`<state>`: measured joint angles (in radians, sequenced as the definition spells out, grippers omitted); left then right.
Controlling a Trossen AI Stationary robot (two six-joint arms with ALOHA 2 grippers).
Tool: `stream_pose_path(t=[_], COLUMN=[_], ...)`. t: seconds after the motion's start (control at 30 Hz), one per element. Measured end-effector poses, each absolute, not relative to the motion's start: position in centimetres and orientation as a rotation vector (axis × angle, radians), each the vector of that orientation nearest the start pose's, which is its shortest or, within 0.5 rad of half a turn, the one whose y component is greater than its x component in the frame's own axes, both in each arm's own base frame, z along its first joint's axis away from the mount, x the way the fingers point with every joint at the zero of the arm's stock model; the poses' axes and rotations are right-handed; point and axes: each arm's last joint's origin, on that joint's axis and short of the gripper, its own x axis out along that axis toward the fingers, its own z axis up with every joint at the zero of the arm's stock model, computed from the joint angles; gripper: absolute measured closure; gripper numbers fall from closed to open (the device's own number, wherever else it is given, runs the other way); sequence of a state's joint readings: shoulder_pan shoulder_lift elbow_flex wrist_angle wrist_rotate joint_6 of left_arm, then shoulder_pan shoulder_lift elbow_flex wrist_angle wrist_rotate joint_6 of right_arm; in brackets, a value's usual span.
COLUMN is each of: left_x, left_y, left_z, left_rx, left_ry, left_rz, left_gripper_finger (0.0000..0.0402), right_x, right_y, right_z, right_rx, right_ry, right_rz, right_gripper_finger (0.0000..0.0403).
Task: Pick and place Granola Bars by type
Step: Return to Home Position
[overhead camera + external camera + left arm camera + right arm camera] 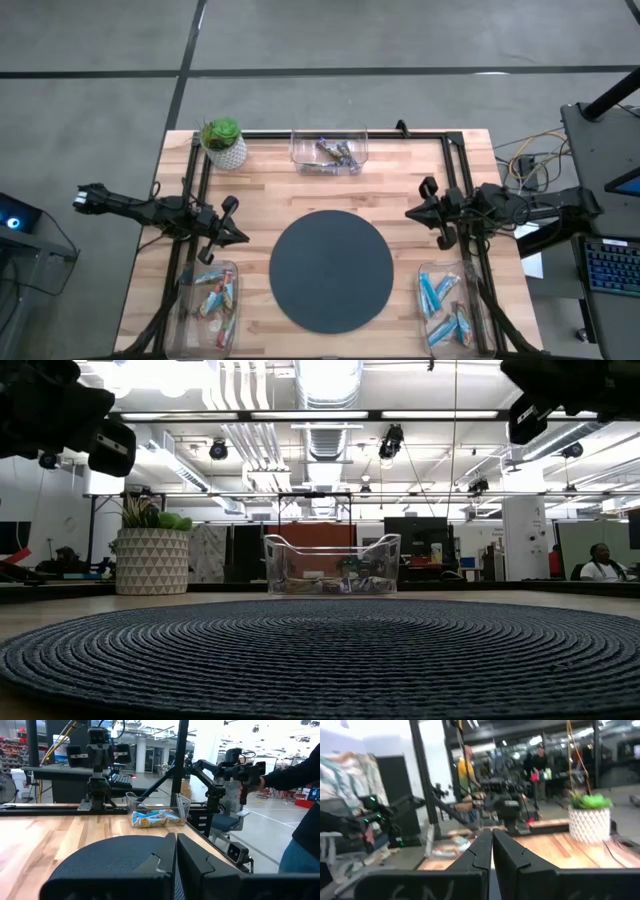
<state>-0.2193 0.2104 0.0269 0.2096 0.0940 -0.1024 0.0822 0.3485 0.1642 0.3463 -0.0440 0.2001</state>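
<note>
The granola bars lie in three clear bins. Dark mixed bars [335, 153] fill the far bin [296, 150], red and light blue bars [214, 300] the near left bin [184, 305], and blue bars [440, 300] the near right bin [424, 270]. In the left wrist view the blue bars [155, 818] show across the mat. My left gripper [243, 237] hovers shut at the mat's left edge, holding nothing. My right gripper [408, 213] hovers shut at the mat's right edge, also holding nothing. Both point level toward the table's middle, fingertips together [176, 851] [492, 845].
A large dark round mat [331, 270] covers the table's middle. A potted plant [223, 143] stands at the far left corner. A black frame [420, 134] runs along the far and side edges. Beyond the table, a person's sleeve [295, 770] shows, and people stand [466, 770] in the room.
</note>
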Motion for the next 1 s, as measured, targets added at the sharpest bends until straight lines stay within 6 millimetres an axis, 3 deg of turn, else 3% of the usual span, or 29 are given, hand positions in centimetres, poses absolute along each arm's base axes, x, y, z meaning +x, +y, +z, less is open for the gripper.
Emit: stream_pose_path(t=[0.13,0.37,1.0], left_x=[10.7,10.7,10.7], left_y=[-2.7,-2.7,-2.7], left_z=[17.2,16.9,16.9], left_rx=[-0.107,-0.126,-0.134], left_ry=[0.001,0.014,0.015], left_rz=[-0.314,-0.338,-0.338], left_gripper_finger=[0.0402,0.0402,0.0402], right_x=[11.7,11.5,11.5], right_y=[1.3,1.4,1.5], right_z=[22.1,19.4,19.3], right_rx=[0.181,0.204,0.141], right_ry=[-0.216,-0.231,-0.235], right_rz=[0.215,0.249,0.296], right_gripper_finger=[0.0394,0.0394,0.0394])
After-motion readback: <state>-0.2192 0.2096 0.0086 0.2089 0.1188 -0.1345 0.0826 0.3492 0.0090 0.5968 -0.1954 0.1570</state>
